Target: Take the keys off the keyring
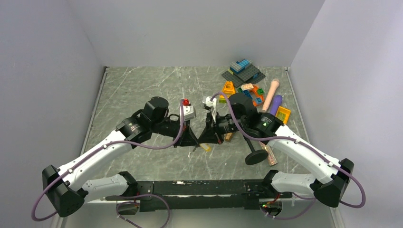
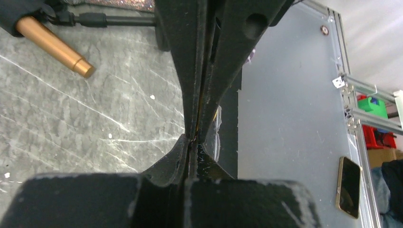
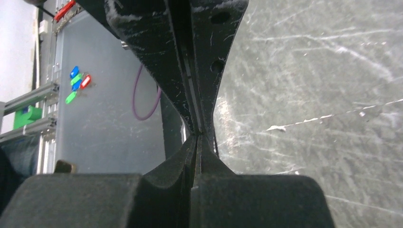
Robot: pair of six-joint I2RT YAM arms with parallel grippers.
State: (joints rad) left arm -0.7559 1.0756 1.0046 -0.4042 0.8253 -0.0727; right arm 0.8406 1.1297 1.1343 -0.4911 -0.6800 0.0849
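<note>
My left gripper (image 1: 194, 142) and right gripper (image 1: 202, 140) meet tip to tip high over the middle of the grey marble table (image 1: 142, 90). Both are shut. In the left wrist view my own fingertips (image 2: 186, 142) press together, and a thin gold sliver of a key (image 2: 197, 124) shows between the right gripper's fingers above them. From above, a small yellowish key end (image 1: 206, 148) pokes out below the joined tips. The right gripper (image 3: 197, 137) also shows shut in its own wrist view. The keyring is hidden between the fingers.
A pile of toy bricks (image 1: 244, 71), a pink toy microphone (image 1: 271, 94) and a purple piece (image 1: 275, 102) lie at the back right. A black round stand base (image 1: 256, 156) sits by the right arm. A gold toy microphone (image 2: 54, 45) lies near the grippers.
</note>
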